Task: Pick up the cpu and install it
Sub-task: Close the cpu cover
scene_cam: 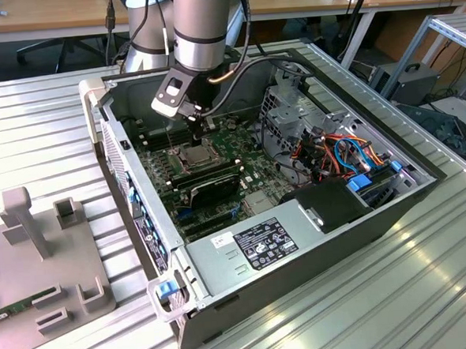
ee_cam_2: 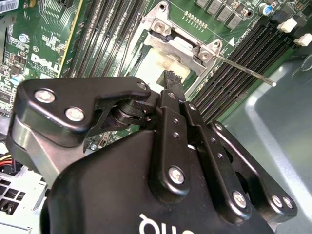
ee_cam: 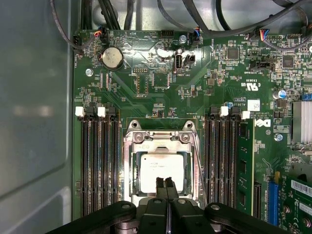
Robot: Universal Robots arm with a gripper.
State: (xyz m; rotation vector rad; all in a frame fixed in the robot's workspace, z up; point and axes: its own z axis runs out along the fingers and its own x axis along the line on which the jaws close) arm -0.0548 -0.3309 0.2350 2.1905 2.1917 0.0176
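First wrist view showed your jaws pressed together and holding nothing, their tips just over one edge of the cpu (ee_cam: 155, 168). It lay flat in the socket (ee_cam: 130, 161), between the memory slots (ee_cam: 97, 161). I'd judge that chip light, stiff and slick on top but fragile underneath, so you'd take it by two opposite edges, never across the face. Second wrist view gave what the first hardly did: the lever (ee_cam_2: 243, 69), a thin rod reaching out from the socket over the slots. Exterior view added the wider setting, with the open case (scene_cam: 302, 277) lying on its side on the metal table.
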